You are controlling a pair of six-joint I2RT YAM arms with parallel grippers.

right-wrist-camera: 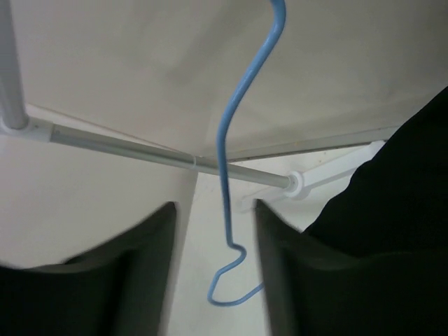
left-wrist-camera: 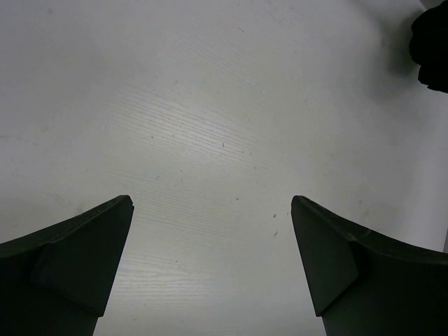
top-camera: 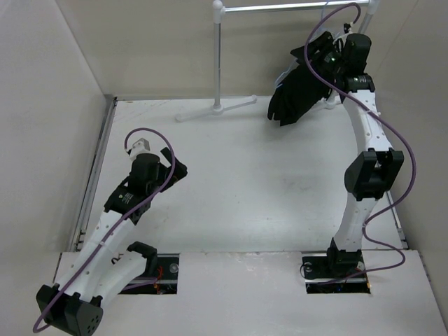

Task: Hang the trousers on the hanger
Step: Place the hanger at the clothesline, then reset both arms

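The white surface [top-camera: 266,182] is where everything would land if this goes wrong, and it lies well below the load. At its far edge stands the white garment rack [top-camera: 218,56]. It looks light in build and has thin feet, so I judge that a sideways pull could rock or shift it. The trousers [top-camera: 294,94] hang as a dark bundle at the right end of the rack, just beside the right end effector [right-wrist-camera: 215,210] and above the far right corner of the surface. I cannot tell whether they sit evenly over the hanger [right-wrist-camera: 224,196], and this seems to me the main danger: if more fabric lies on one side, its weight could drag the whole garment off. The right end effector stands open, with its fingers [right-wrist-camera: 140,273] on either side of the thin blue wire and not touching it. So, as I judge it, only the hook [right-wrist-camera: 278,21] carries the hanger. The hook runs up past the rail [right-wrist-camera: 126,145] and out of the picture, so I cannot tell if it really sits on the rail. If it does not, hanger and trousers would fall together. A finger could also catch the wire when the end effector draws back. The left end effector [left-wrist-camera: 211,199] is wide open and holds nothing. It is over the surface, well apart from the rack and too far away to help.
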